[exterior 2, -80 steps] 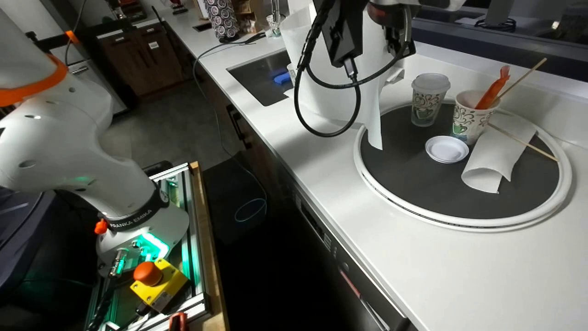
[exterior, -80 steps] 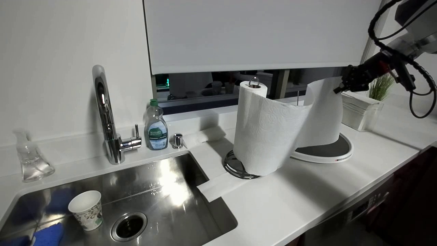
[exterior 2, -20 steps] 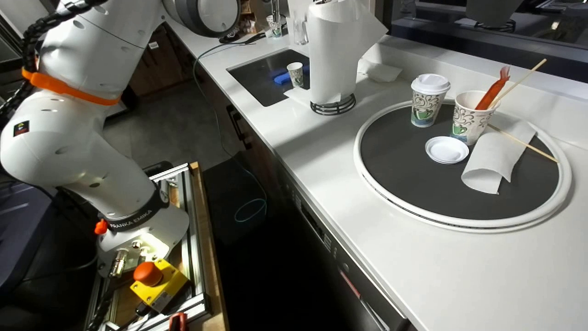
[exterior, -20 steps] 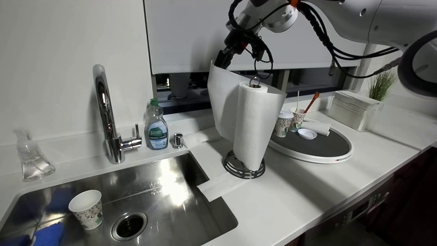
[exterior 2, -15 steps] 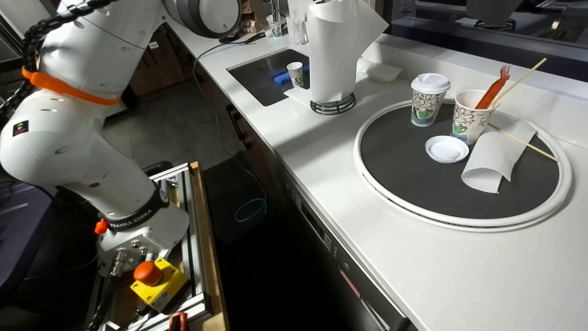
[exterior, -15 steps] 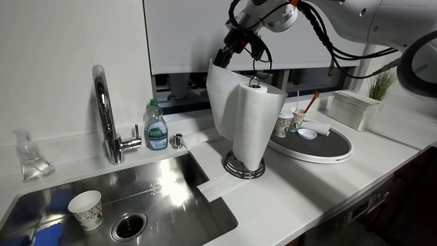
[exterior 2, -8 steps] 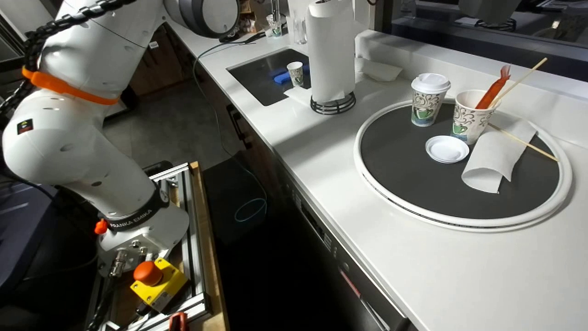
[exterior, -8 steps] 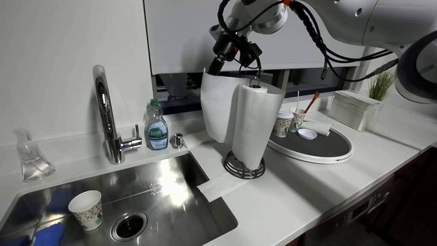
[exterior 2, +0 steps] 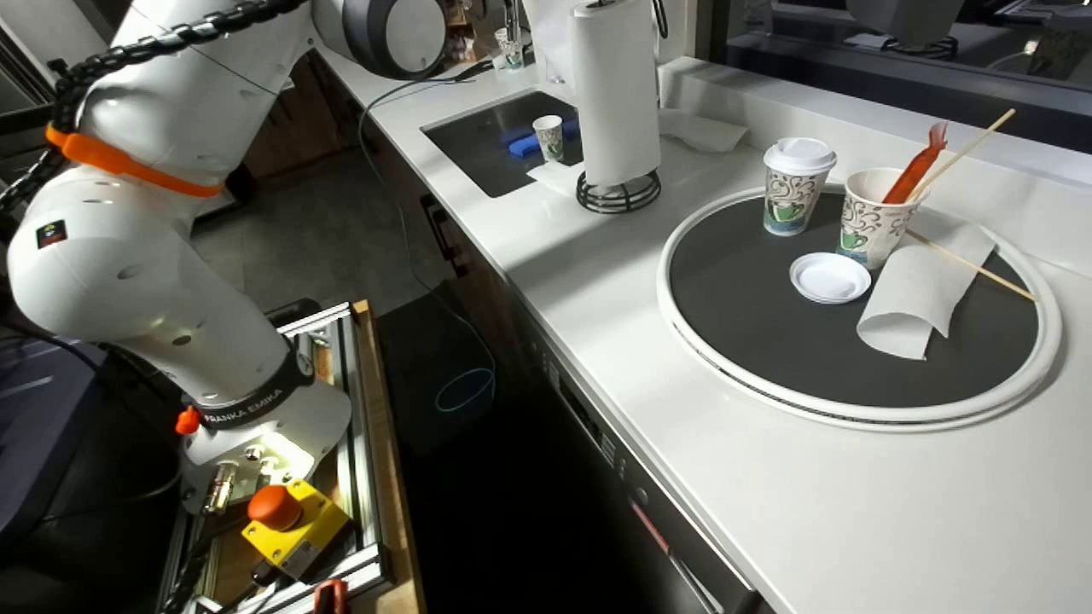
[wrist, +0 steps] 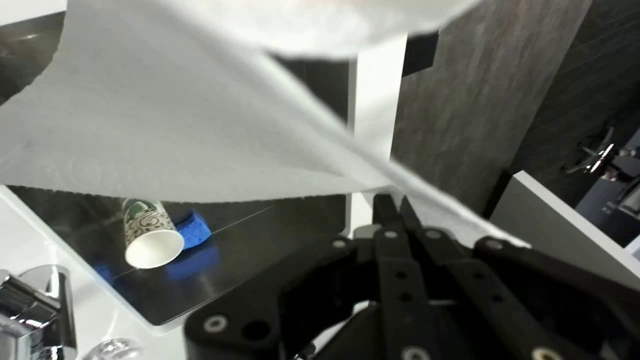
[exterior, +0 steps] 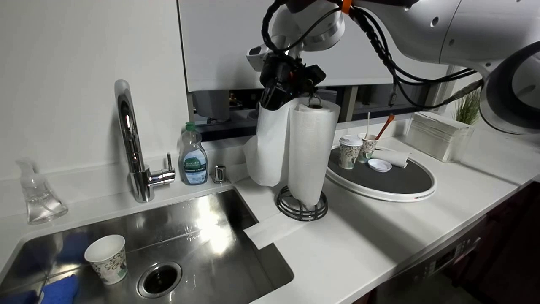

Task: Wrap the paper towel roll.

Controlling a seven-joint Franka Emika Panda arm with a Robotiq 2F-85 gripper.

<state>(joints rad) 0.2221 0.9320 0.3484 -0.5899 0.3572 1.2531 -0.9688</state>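
Note:
The paper towel roll (exterior: 311,156) stands upright on its wire holder (exterior: 301,212) beside the sink; it also shows in an exterior view (exterior 2: 616,94). Its loose sheet (exterior: 269,145) trails from the roll toward the faucet side. My gripper (exterior: 272,104) is above that sheet, close beside the roll's top on the faucet side. In the wrist view my gripper (wrist: 397,201) is shut on the sheet's corner, with the sheet (wrist: 190,125) spread across the upper part. The roll's core side hides part of the sheet.
The steel sink (exterior: 211,261) holds a paper cup (exterior: 107,258) and a blue sponge (exterior: 61,290). Faucet (exterior: 134,147) and soap bottle (exterior: 194,157) stand behind it. A round turntable (exterior 2: 768,358) with cups lies beyond the roll. A flat paper strip (exterior: 274,230) overhangs the sink edge.
My gripper has carried the sheet from over the turntable, around behind the roll, to its faucet side. In the last second it moved left and lower, and the sheet drew closer around the roll.

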